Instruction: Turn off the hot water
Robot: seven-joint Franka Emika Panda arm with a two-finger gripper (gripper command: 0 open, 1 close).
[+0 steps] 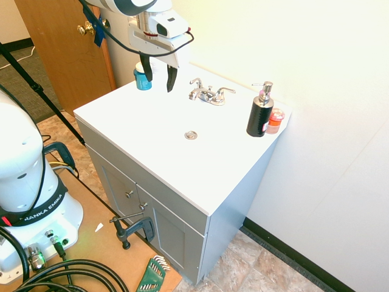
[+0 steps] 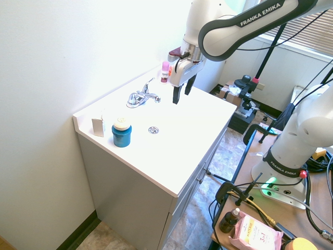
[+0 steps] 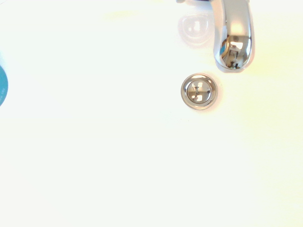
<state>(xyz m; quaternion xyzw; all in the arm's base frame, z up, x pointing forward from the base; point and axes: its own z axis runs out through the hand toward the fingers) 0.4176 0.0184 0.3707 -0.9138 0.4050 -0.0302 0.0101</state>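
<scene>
The chrome two-handle faucet (image 1: 207,94) stands at the back of the white vanity top (image 1: 152,146). Its left lever (image 1: 196,82) is a short shiny wing angled up; the matching right lever (image 1: 225,92) sits on the other side of the spout (image 3: 234,42). No stream of water shows under the spout. My gripper (image 1: 158,80) hangs open in the air to the left of the faucet, fingers pointing down, apart from the left lever and holding nothing. The second exterior view shows the gripper (image 2: 181,94) above the basin, beside the faucet (image 2: 141,97).
A blue jar (image 1: 142,77) stands behind the gripper at the back left. A black soap dispenser (image 1: 260,112) and a small orange-pink container (image 1: 275,120) stand at the right. The chrome drain (image 1: 191,135) lies in the basin. A wall runs behind the faucet.
</scene>
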